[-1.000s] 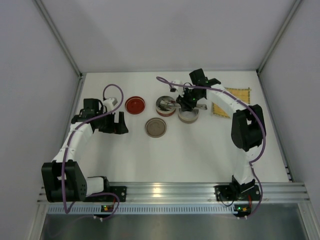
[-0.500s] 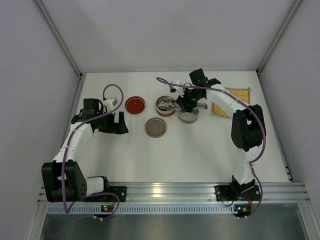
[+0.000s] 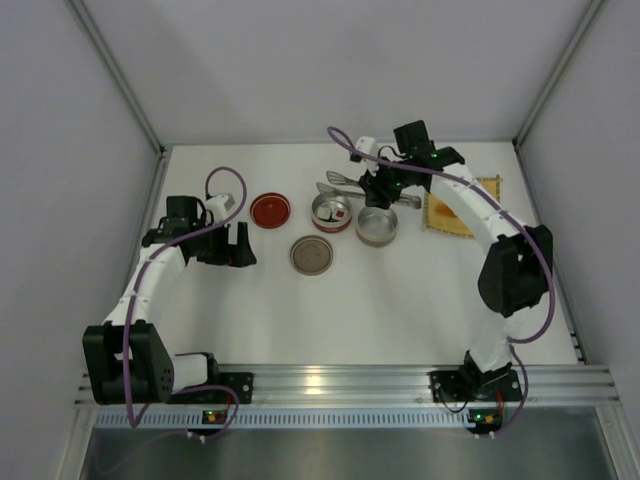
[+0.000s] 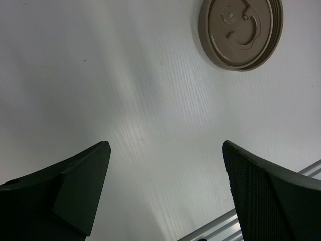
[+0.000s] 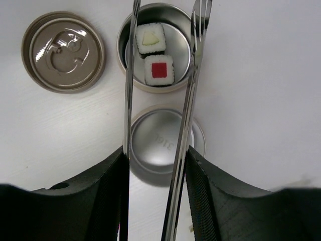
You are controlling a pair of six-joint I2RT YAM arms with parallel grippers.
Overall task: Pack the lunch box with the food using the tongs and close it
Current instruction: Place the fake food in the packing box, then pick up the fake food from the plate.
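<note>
Black left claw (image 3: 228, 246) hangs above the table (image 3: 400, 300), jaws spread wide with nothing between them; to its right lie a red lid (image 3: 271, 210) and a tan lid (image 3: 311, 254). Two rice rolls (image 5: 159, 70) sit side by side in the open tin (image 5: 120, 50), with an empty tin (image 3: 377, 227) just beside it. Right claw (image 3: 384, 188) clamps the tongs (image 5: 189, 95) by both arms, tips apart and empty near the rolls; yellow mat (image 3: 455, 212) at far right.
</note>
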